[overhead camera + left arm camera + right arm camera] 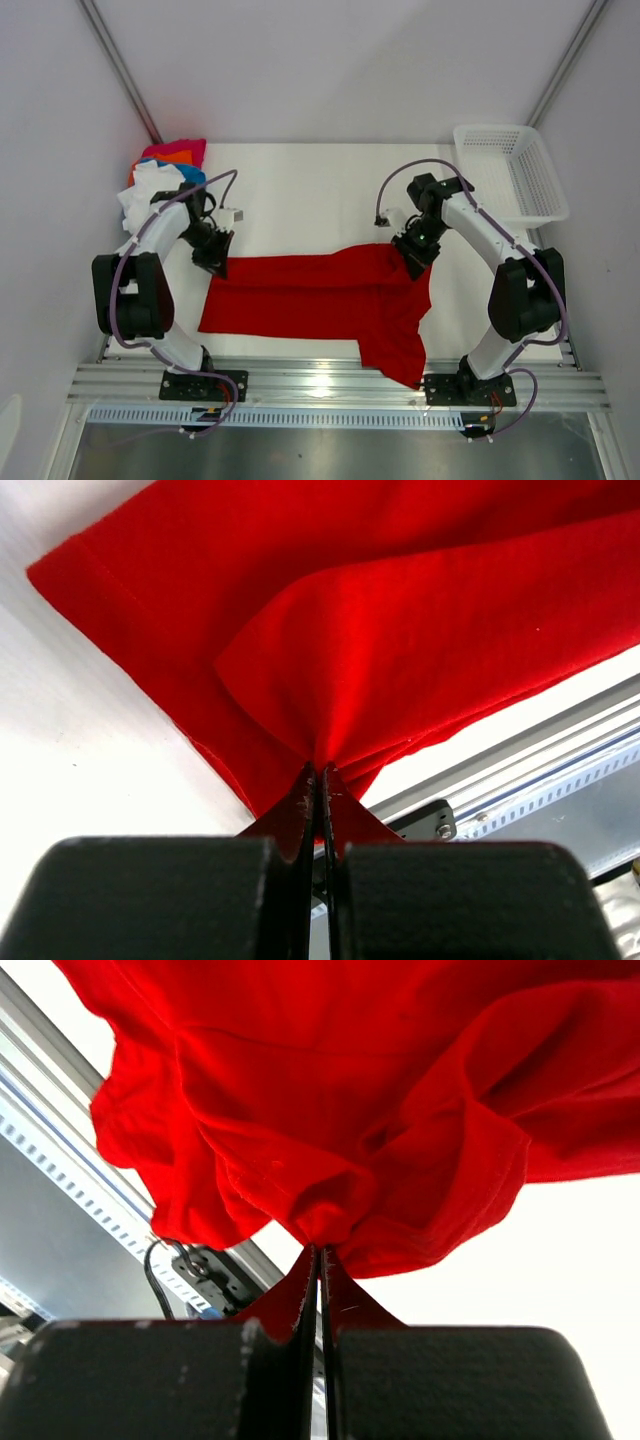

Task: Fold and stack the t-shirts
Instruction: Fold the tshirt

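- Our white table (300,190) holds the big red t-shirt (300,295). It lies long-ways from left to right, close to our arms, and its right end droops over the near edge.
- The other t-shirts (160,180) sit piled in the far left corner.
- Our left gripper (320,772) is pinched tight on the shirt's left end and our right gripper (320,1250) on its right end. We think both must move together.

The top view looks steeply down from high over the near edge, taking in the whole white surface (300,190). One wrist view sits just behind the left end effector (320,780), the other behind the right end effector (320,1255), each looking forward past it at very close range. All three share the red t-shirt (310,290).
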Available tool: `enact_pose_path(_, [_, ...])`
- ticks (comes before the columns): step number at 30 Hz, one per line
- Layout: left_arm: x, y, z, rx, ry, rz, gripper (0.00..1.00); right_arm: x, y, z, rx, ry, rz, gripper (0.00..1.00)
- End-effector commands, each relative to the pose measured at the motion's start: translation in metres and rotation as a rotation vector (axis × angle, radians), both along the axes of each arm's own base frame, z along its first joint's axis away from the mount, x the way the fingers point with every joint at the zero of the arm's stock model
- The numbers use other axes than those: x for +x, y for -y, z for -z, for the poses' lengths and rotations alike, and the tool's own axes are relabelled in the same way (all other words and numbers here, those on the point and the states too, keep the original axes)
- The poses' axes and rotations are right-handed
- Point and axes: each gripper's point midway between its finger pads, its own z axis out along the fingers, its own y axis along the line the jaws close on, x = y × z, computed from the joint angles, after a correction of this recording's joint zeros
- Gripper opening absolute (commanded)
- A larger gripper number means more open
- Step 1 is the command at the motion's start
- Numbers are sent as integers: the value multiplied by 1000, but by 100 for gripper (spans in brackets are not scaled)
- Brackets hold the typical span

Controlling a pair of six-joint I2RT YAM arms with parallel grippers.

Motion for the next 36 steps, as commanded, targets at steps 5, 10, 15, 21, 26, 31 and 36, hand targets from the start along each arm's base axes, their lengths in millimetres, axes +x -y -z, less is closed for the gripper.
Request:
enact_pose_path(5, [-3, -14, 13, 82, 44, 6, 1, -19, 17, 6, -95, 4, -66, 0])
enact_pose_path(10, [-5, -29, 22, 173, 53, 5, 57, -28, 21, 12, -128, -23, -91, 13])
enact_pose_path(15, [8, -55, 10, 324, 174, -34, 82, -23, 31, 6, -165, 29, -95, 95])
enact_pose_path(21, [51, -37, -57, 243, 456, -75, 82, 25, 17, -32, -27, 182, 4, 95])
enact_pose_path(26, [78, 3, -65, 273, 531, 50, 82, 71, -1, -33, 5, 291, 48, 94])
enact_pose_path(31, [93, 22, -37, 326, 467, 103, 82, 104, -19, -29, 27, 360, 60, 93])
enact_pose_path(36, [109, 14, -23, 414, 445, 88, 82, 121, -34, -17, 28, 392, 64, 92])
